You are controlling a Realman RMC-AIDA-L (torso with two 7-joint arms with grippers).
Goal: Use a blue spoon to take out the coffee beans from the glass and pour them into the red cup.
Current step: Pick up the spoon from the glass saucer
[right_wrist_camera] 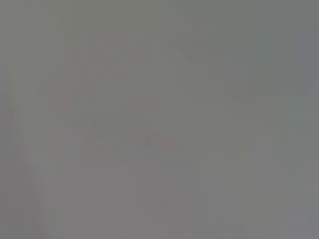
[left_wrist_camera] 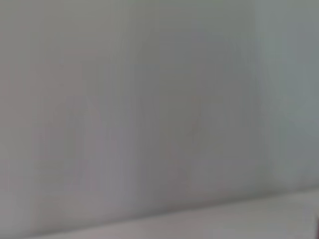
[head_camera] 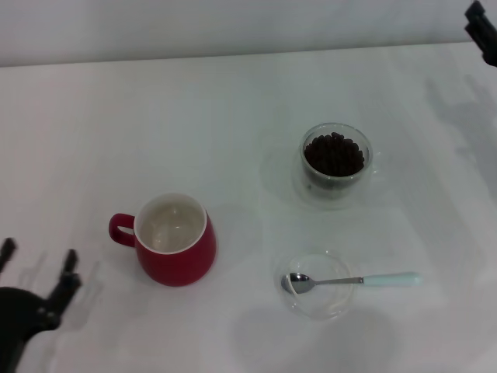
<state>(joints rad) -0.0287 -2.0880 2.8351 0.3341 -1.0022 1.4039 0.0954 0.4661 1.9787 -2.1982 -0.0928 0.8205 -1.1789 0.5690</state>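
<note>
White worktop (head_camera: 233,116). Standing on it: red cup (head_camera: 177,249), near left, handle pointing left; glass (head_camera: 335,163) holding coffee beans (head_camera: 334,155), further back on the right; shallow clear glass dish (head_camera: 318,286), near right, bearing the blue spoon (head_camera: 349,280).

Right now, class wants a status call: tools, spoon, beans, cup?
Left tool open, low by near-left table edge; right arm far right, moving. Blue spoon on clear dish, untouched. Coffee beans in glass; red cup empty. Nothing blocking.
</note>
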